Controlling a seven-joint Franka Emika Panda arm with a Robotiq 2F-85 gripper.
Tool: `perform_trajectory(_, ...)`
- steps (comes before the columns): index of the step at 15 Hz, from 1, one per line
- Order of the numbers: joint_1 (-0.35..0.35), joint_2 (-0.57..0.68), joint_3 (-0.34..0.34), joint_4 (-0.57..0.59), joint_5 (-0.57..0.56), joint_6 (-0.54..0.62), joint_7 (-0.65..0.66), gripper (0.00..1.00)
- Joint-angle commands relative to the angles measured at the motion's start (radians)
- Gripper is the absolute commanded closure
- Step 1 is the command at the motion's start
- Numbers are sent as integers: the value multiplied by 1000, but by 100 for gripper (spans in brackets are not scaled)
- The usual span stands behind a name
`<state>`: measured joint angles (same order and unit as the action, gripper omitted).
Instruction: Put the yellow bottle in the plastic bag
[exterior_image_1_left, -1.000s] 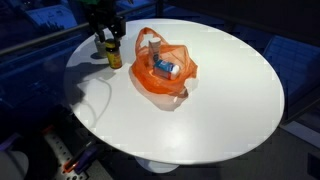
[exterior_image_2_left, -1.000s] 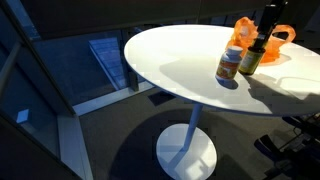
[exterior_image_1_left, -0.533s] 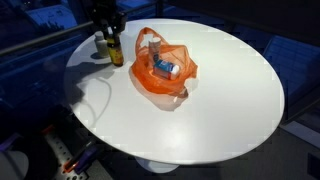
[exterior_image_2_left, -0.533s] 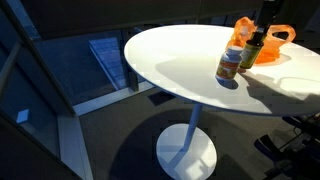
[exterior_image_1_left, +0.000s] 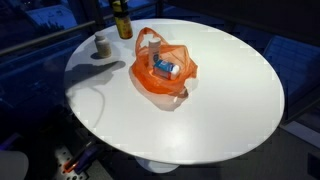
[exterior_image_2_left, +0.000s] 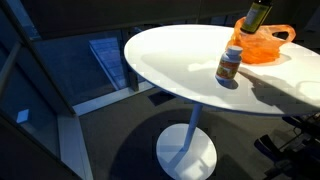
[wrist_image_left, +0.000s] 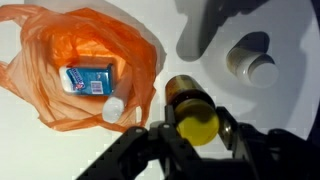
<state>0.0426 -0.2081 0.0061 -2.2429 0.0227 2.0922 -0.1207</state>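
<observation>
My gripper (wrist_image_left: 194, 128) is shut on the yellow bottle (wrist_image_left: 192, 111), a dark amber bottle with a yellow cap, and holds it in the air above the white round table (exterior_image_1_left: 220, 90). The bottle shows at the top edge in both exterior views (exterior_image_1_left: 121, 20) (exterior_image_2_left: 256, 15). The orange plastic bag (exterior_image_1_left: 163, 66) lies open on the table with a blue-labelled bottle (wrist_image_left: 90, 80) inside. In the wrist view the bag (wrist_image_left: 60, 45) lies left of the held bottle. In an exterior view the bag (exterior_image_2_left: 266, 45) sits just below the bottle.
A small white-capped jar (exterior_image_1_left: 102, 44) stands on the table near its edge, also seen in an exterior view (exterior_image_2_left: 230, 65) and in the wrist view (wrist_image_left: 250, 60). A dark floor and the table's pedestal base (exterior_image_2_left: 188, 150) lie below.
My gripper has lifted the yellow bottle off the table from beside the small jar and carried it upward and toward the bag. The jar stays in place.
</observation>
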Motion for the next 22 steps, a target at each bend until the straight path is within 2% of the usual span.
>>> perform_trajectory(1,-28,8,-30,75,7,-59,-12,81)
perform_trajectory(12,-126,100,-114,153,-9,-74,2,81)
perform_trajectory(22,-136,165,-121,105,4,-78,-32,81)
